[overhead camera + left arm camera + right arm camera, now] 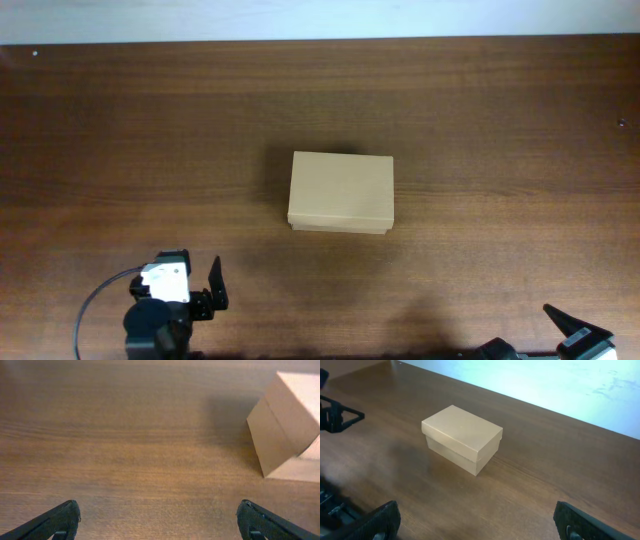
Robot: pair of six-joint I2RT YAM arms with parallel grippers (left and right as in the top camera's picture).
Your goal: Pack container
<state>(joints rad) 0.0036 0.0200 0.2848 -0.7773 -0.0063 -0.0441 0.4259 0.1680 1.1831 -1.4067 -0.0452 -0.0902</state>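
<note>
Left gripper (160, 522) fingers sit at the bottom corners of its wrist view, spread wide, nothing between them but bare wood. Right gripper (477, 522) is the same: jaws wide apart, empty, high over the table.

Box (341, 190) is tan cardboard with its lid down flat. It stands around mid-table in the overhead, upright and square to the table edges. The lid lip overlaps the body on the side facing the arms. Nothing touches the box or lies beside it, and it casts a soft shadow on its left side. It is well apart from both grippers: ahead and right of the left one, ahead and left of the right one.

Table (120, 130) is dark brown wood with grain running left to right and a slight sheen in the wrist views. The left arm's black-and-white wrist and a looping black cable (95, 300) sit at the near-left edge. The right arm only peeks in at the near-right corner.

Past the far table edge is a pale bluish-white surface (570, 385), plain, with faint scuffs.
</note>
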